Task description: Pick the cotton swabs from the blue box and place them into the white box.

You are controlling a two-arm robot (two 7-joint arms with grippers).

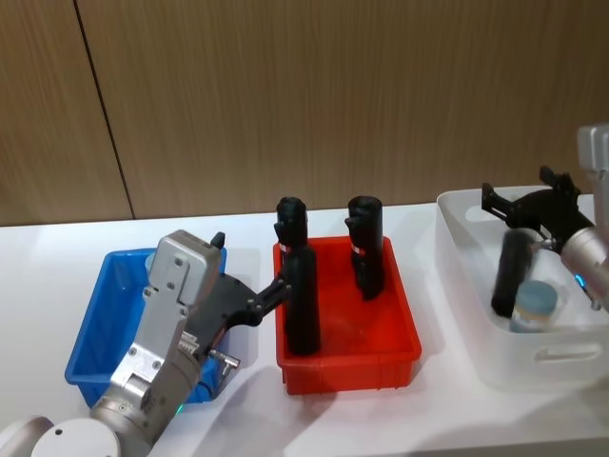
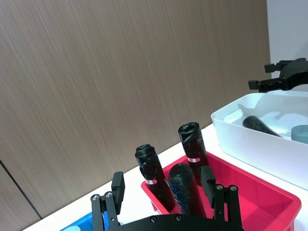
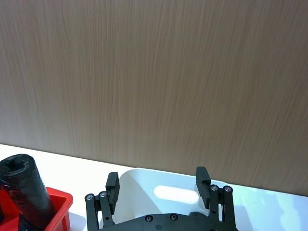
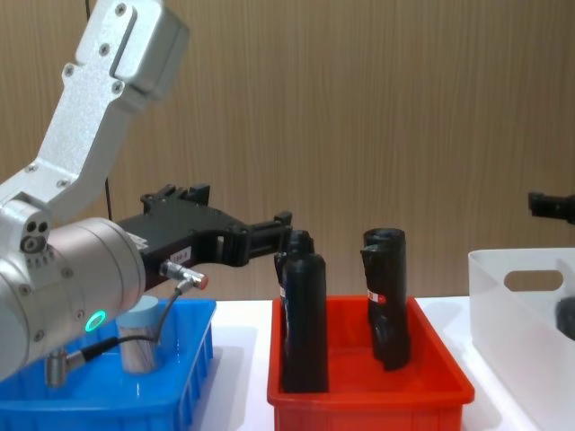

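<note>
A cotton swab jar (image 4: pixel 140 339) stands upright, lid up, in the blue box (image 1: pixel 95 333); another (image 1: pixel 535 303) stands in the white box (image 1: pixel 495 362). The left tool (image 4: pixel 280 235) hangs wide open above the blue box; the right tool (image 3: pixel 159 185) is spread wide above the white box.

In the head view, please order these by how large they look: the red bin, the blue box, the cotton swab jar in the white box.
1. The red bin, largest.
2. The blue box; the left arm covers part of it, so this rank is unsure.
3. The cotton swab jar, clearly smallest.
</note>
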